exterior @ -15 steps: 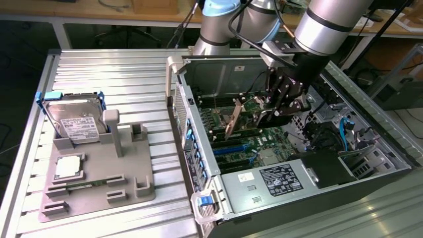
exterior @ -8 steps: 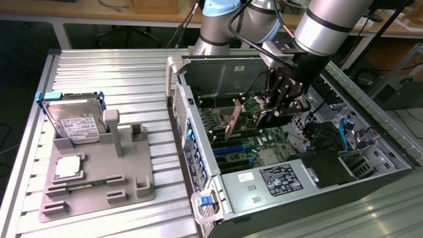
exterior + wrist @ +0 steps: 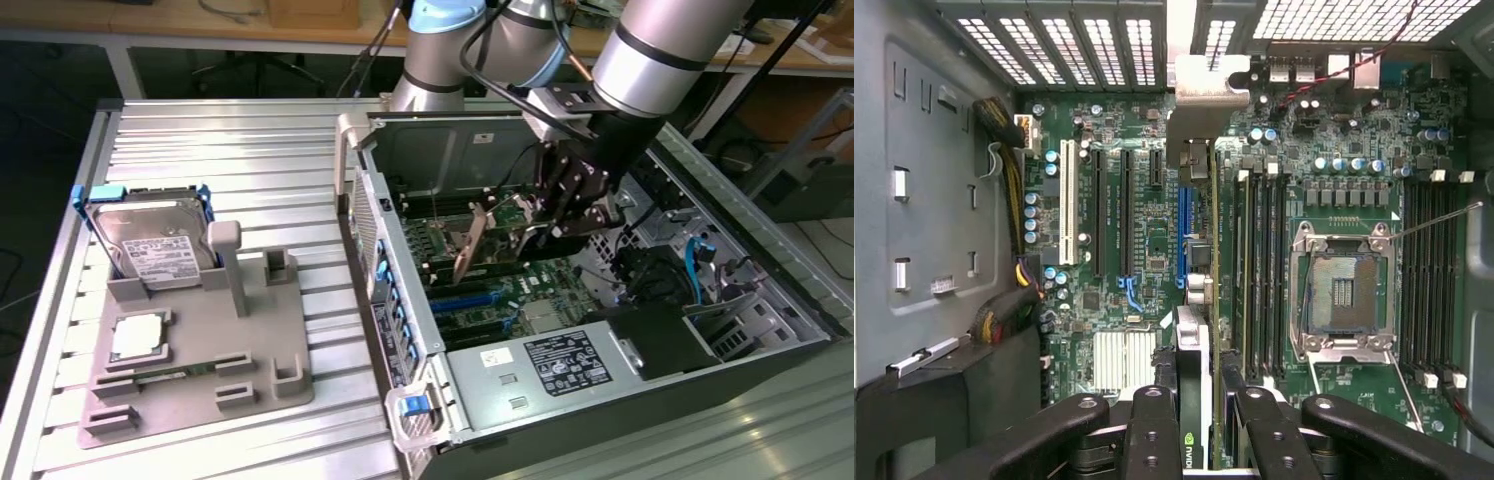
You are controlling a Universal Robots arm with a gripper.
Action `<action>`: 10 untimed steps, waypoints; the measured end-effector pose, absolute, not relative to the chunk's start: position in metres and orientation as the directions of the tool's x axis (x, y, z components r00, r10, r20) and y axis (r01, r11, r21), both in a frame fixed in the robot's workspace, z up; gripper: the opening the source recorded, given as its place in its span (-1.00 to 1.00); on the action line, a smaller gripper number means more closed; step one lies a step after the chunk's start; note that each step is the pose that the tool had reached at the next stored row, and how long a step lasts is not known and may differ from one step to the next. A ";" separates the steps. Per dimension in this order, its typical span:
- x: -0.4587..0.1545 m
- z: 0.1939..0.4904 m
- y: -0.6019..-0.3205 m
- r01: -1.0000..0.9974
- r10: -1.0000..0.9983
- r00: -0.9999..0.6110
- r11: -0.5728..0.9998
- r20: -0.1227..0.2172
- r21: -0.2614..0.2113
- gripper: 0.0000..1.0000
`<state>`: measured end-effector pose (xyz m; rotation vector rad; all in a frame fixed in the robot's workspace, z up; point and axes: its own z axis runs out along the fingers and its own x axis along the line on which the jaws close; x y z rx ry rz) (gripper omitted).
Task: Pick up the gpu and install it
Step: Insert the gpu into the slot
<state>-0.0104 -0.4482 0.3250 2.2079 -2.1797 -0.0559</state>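
Note:
My gripper is down inside the open computer case, shut on the gpu. The card hangs edge-down, slightly tilted, just above the motherboard. In the wrist view the gpu appears edge-on between my black fingers, and my gripper clamps its near end. Its silver bracket is still short of the case's rear slot openings. The card's lower edge lies along the blue expansion slot; I cannot tell whether it touches the slot.
A grey fixture on the ribbed table at the exterior view's left holds a hard drive and a square silver CPU chip. Inside the case are the CPU socket, memory slots, cable bundles and a power supply.

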 end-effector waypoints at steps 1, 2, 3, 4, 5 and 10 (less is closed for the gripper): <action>-0.010 0.324 -0.448 -0.999 -1.000 0.013 -0.013 0.001 0.053 -0.47; -0.010 0.323 -0.448 -0.999 -1.000 0.013 -0.013 0.001 0.053 -0.47; -0.010 0.323 -0.448 -0.999 -1.000 0.013 -0.013 0.001 0.053 -0.47; -0.010 0.322 -0.448 -0.999 -1.000 0.013 -0.013 0.001 0.053 -0.47; -0.010 0.321 -0.448 -0.999 -1.000 0.013 -0.013 0.001 0.053 -0.47; -0.010 0.316 -0.447 -0.999 -1.000 0.013 -0.013 0.001 0.053 -0.47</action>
